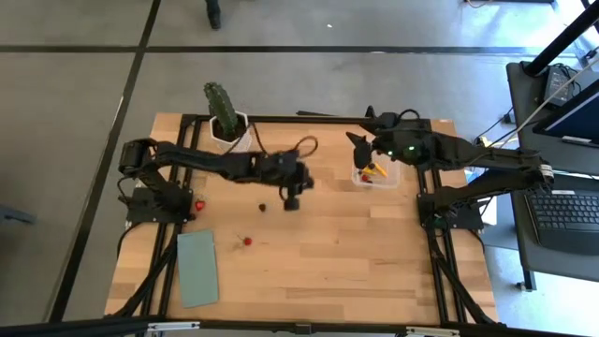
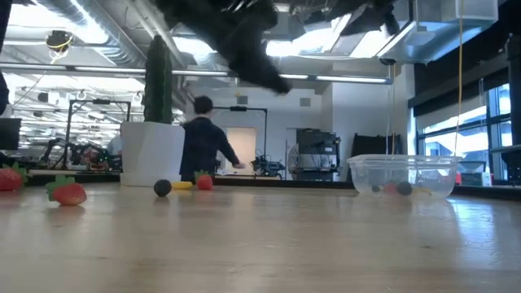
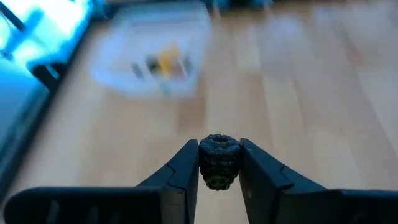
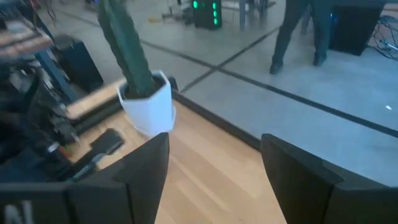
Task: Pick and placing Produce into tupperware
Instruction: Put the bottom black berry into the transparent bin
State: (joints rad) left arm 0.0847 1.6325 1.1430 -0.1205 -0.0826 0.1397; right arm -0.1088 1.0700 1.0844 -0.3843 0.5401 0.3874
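My left gripper [image 1: 292,197] hangs over the table's middle, left of the tupperware [image 1: 374,174], and is shut on a dark round berry [image 3: 219,163]. The tupperware is a clear squarish tub [image 2: 403,175] standing on its base, with yellow and red pieces inside [image 3: 163,62]. My right gripper [image 1: 363,133] is open [image 4: 214,165] and hovers just beyond the tub's far-left side. Loose produce lies on the wood: a dark berry [image 1: 263,206], a strawberry [image 1: 247,241] and a red piece [image 1: 198,205]. My left gripper pinches the dark berry [image 3: 219,149] between its two fingertips, one finger on each side of it. The berry is lifted clear of the table, and the tub shows ahead of the fingers.
A green cactus in a white pot [image 1: 227,122] stands at the far edge, left of centre. A flat green pad [image 1: 197,267] lies near the left front corner. In the low view more pieces [image 2: 69,194] lie on the table, and a person [image 2: 203,138] stands in the room behind.
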